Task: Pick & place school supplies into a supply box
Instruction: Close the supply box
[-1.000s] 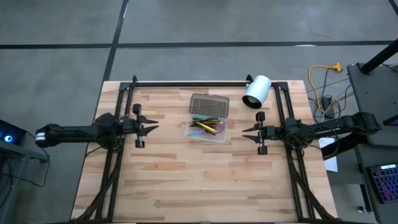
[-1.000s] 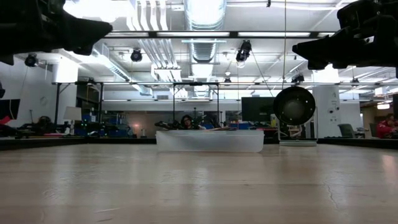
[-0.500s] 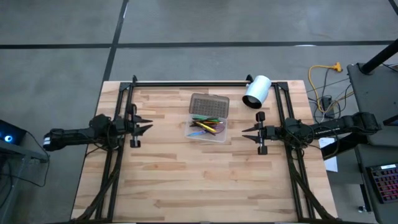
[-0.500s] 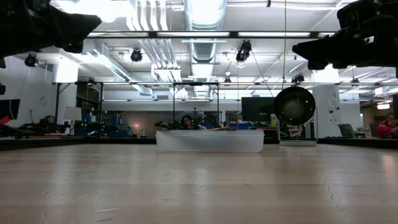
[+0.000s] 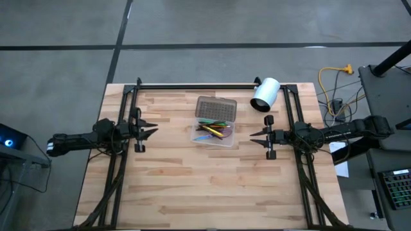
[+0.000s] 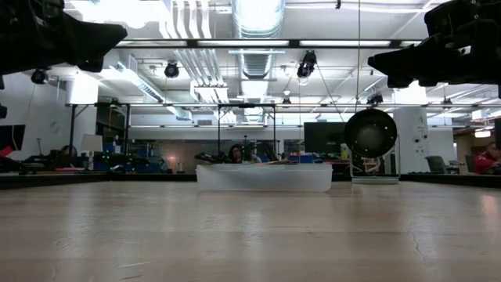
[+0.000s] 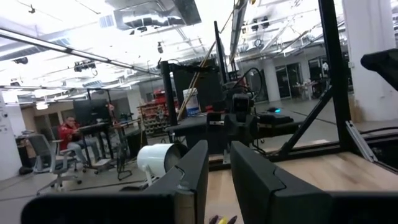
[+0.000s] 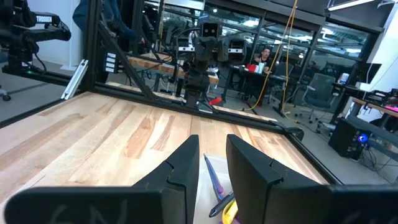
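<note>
Between the earlier frames and this one, your left gripper [image 5: 142, 129] had drawn back from nearer the middle of the surface [image 5: 205, 186] toward its left edge; everything else matched.

- Left gripper: high over the left side, well apart from the supply box [image 5: 215, 123]. Jaws stood narrow, a slim gap between the fingers [image 7: 196, 168], nothing held.
- Right gripper [image 5: 268, 138]: over the right side, level with the box and pointed at it. Jaws narrow too, a thin slot between the fingers [image 8: 186, 163], empty.
- Supply box: just behind the centre of the surface, open, grey lid laid back on the far side. Low view showed it as a shallow translucent tray [image 6: 264, 178] flat on the wood.
- School supplies [image 5: 210, 130]: green, yellow, orange, blue and dark pieces lay inside the tray, roughly lengthwise. I could not pick out the scissors. No loose pieces showed on the wood.
- White cylinder [image 5: 264, 94]: on its side at the back right, beside the frame rail; no part in the task.

Judgement: with both arms clear and empty and the supplies in the tray, you looked to be at or near the end of the placing.

Writing: white letters on a dark machine in the room behind, in the right wrist view, too small for me to read with confidence. No brand or label legible on the box, supplies or cylinder.
</note>
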`<control>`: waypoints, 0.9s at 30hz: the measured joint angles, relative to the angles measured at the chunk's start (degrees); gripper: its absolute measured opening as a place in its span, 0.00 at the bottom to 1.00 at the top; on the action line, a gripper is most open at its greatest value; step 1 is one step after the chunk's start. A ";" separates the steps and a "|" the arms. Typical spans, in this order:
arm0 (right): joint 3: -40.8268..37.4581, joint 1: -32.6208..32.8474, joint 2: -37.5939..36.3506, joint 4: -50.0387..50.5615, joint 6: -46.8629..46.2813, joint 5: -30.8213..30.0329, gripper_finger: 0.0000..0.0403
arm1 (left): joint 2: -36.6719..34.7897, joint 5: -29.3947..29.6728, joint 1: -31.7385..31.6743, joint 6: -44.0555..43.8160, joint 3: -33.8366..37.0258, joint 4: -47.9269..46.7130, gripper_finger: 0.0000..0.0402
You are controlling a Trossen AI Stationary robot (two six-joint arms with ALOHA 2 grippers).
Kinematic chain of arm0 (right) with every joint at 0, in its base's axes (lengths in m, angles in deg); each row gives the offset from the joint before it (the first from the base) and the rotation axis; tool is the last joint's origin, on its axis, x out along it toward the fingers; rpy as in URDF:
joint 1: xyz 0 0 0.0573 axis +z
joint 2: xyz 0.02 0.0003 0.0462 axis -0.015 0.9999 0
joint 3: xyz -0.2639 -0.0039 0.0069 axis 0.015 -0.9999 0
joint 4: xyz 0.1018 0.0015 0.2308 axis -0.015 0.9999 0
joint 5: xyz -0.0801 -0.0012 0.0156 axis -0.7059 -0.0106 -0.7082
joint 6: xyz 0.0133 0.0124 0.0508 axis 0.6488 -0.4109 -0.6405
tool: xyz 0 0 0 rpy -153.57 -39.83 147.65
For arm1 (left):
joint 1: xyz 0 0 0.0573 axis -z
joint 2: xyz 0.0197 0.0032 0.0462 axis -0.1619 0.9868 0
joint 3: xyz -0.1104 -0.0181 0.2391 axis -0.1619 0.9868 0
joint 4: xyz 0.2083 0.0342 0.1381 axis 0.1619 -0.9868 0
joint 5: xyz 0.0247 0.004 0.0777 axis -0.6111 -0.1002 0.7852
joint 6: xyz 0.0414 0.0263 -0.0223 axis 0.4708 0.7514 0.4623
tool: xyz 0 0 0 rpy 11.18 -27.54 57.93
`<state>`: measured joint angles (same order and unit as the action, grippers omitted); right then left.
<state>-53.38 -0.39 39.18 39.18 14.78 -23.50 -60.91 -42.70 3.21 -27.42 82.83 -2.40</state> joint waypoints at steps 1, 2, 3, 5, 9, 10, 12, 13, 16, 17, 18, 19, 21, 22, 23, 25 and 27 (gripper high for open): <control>0.00 0.00 0.00 0.00 -0.05 -0.01 0.18 | -0.30 0.04 0.00 0.00 0.39 0.01 0.13; 0.00 -0.02 0.00 0.00 -0.14 -0.01 0.18 | -0.58 0.30 0.00 -0.01 0.79 0.00 0.13; 0.00 -0.01 0.00 0.01 -0.11 -0.01 0.18 | -0.88 0.93 0.02 0.01 0.95 -0.61 0.13; 0.00 -0.02 0.00 0.00 -0.02 -0.01 0.18 | -1.50 2.09 -0.05 -0.02 0.91 -2.30 0.13; 0.00 -0.02 0.00 -0.01 -0.02 -0.01 0.18 | -1.55 2.21 -0.04 1.19 0.91 -4.04 0.13; 0.00 0.00 0.00 0.01 -0.10 -0.01 0.18 | -1.42 2.23 -0.04 1.33 0.91 -4.97 0.13; 0.00 -0.02 0.00 0.00 -0.10 -0.01 0.18 | -1.31 2.72 -0.04 1.54 0.93 -5.95 0.13; 0.00 -0.02 0.00 0.00 -0.02 -0.01 0.18 | -1.34 2.86 -0.04 1.92 0.93 -6.36 0.13; 0.00 0.00 0.00 0.00 -0.13 -0.01 0.18 | -1.44 2.85 -0.04 2.92 0.87 -9.81 0.13; 0.00 0.00 0.00 0.00 -0.04 -0.01 0.18 | -1.42 2.85 -0.04 3.06 0.87 -10.11 0.13; 0.00 -0.01 -0.01 0.00 -0.02 -0.01 0.18 | -1.43 2.85 -0.04 3.33 0.89 -10.37 0.13; 0.01 0.00 0.00 0.00 -0.11 -0.01 0.18 | -1.46 2.83 -0.04 3.53 0.89 -10.82 0.13; 0.00 -0.02 0.00 0.00 -0.09 -0.01 0.18 | -1.42 2.83 -0.04 4.18 0.89 -12.21 0.13; 0.00 -0.02 0.00 0.00 -0.01 -0.01 0.18 | -1.42 2.83 -0.04 4.43 0.89 -12.51 0.13; 0.00 -0.01 0.00 0.00 -0.03 -0.01 0.18 | -1.44 2.83 -0.04 4.52 0.89 -12.64 0.13; 0.00 -0.02 0.00 0.00 -0.13 -0.01 0.18 | -1.44 2.85 -0.04 4.55 0.89 -13.30 0.13; 0.00 -0.02 0.00 0.00 0.00 -0.01 0.18 | -1.42 3.05 -0.04 4.55 0.89 -13.94 0.13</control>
<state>-53.38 -0.41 39.18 39.18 14.78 -23.50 -62.33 -39.65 3.16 -22.87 83.72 -16.35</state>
